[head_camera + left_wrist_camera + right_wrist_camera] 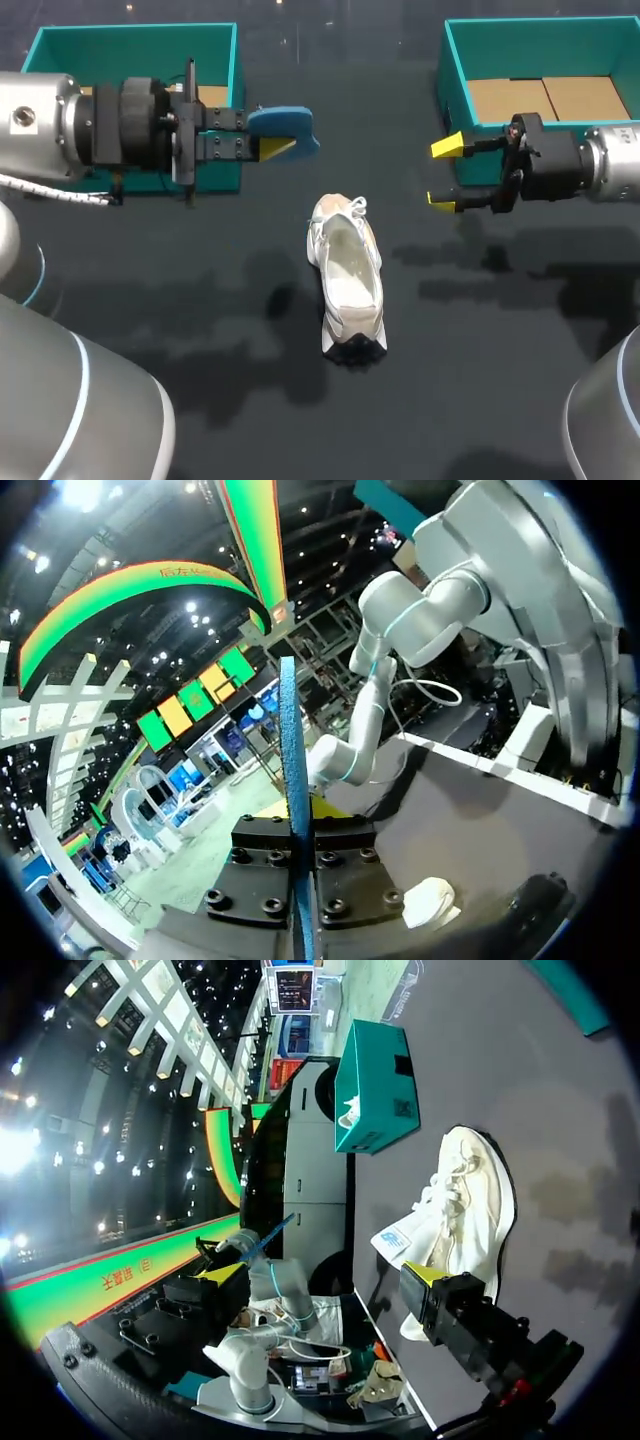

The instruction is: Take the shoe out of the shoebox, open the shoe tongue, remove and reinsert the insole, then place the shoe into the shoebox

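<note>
Head view puts the white sneaker [348, 275] on the black table [200, 330], between my two arms. It sits upright with its mouth open to the ceiling and its laces bunched at the end facing the boxes. My left gripper [262, 136] is clamped on the blue insole [288, 124], held in the air near the left teal box [140, 45] and well apart from the sneaker. The left wrist view shows the insole edge-on, pinched from both sides. My right gripper [443, 173] hangs spread wide with nothing in it, just in front of the right teal box [455, 60], whose cardboard floor is bare.

By my reading, the shoe is out, the tongue is pulled back and the insole is removed, so reinserting it is the step in hand. That calls for swinging the insole over the sneaker's mouth and lining its length up with the shoe. I would then tip the front end down and slide it in towards the toe. The sneaker stands loose and could skid or tip, so my free right gripper should probably brace it. Packing the shoe into the shoebox comes after that.
</note>
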